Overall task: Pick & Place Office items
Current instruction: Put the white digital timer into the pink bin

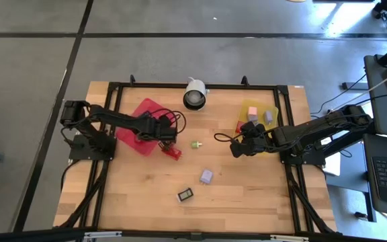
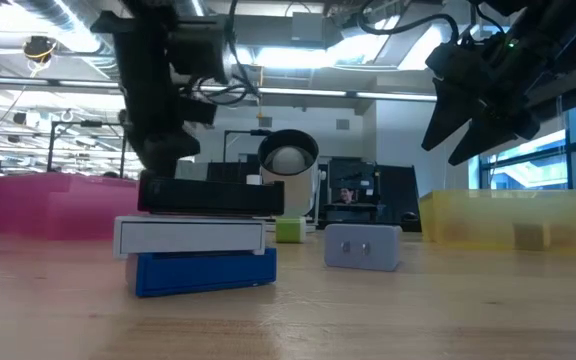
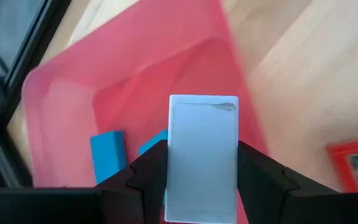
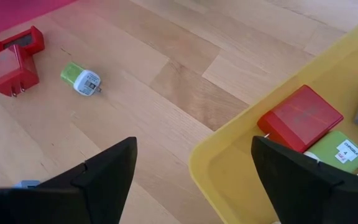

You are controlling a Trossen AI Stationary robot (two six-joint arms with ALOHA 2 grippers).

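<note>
L gripper (image 3: 202,180) over the red tray (image 3: 67,93), jaws partly closed on a pale blue-white flat rectangular block (image 3: 202,155) (small scuff near one corner). Two blue blocks (image 3: 109,155) lie inside the tray. R gripper (image 4: 194,171) hovers at the yellow tray (image 4: 229,155) edge, jaws wide apart, nothing held; red block (image 4: 300,117) and green labelled block (image 4: 340,150) in that tray. On the table (image 1: 133,202): red plug block (image 4: 12,61), small green piece (image 4: 81,79), lilac block (image 1: 206,176), black white-labelled piece (image 1: 185,195).

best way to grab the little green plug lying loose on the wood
Come straight down on the small green plastic charger block and pinch its two long flat green sides. It lies on its side with prongs sticking out one end, so avoid that end. The open right end effector looks nearest.
</note>
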